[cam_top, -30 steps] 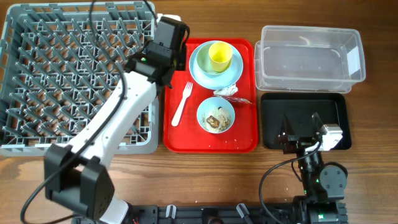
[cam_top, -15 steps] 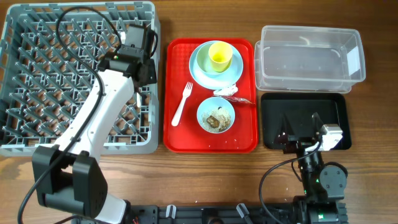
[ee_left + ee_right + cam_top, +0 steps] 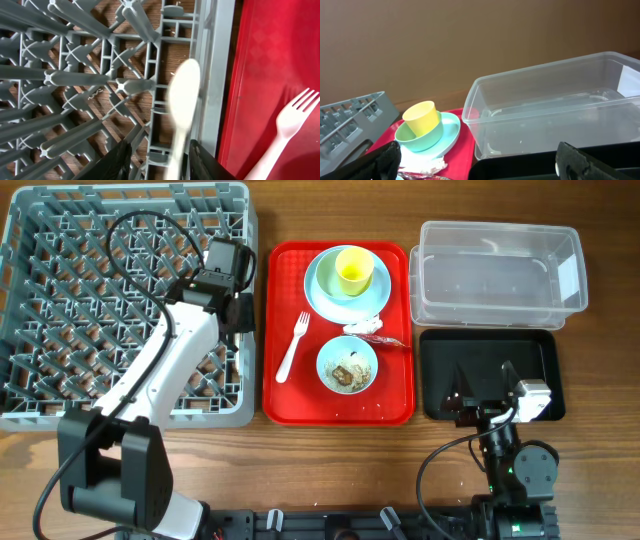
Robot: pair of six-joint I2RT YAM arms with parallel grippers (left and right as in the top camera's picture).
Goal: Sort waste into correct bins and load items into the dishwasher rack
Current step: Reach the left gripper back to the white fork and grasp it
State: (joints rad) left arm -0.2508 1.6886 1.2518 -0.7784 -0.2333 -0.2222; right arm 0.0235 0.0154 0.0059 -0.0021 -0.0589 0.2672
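Left gripper edges down-frame along right side of rack, centre-left | fingers open around white spoon | right gripper sits lower right, fingers spread

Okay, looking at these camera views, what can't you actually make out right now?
- Left claw: overhead, hidden under its own wrist; left wrist view, the bottom edge cuts off its open fingers around the white spoon, which is blurred.
- Food scraps in the pale blue bowl: overhead, too small to identify.
- Crumpled tissue: right wrist view, cut off by the bottom edge.
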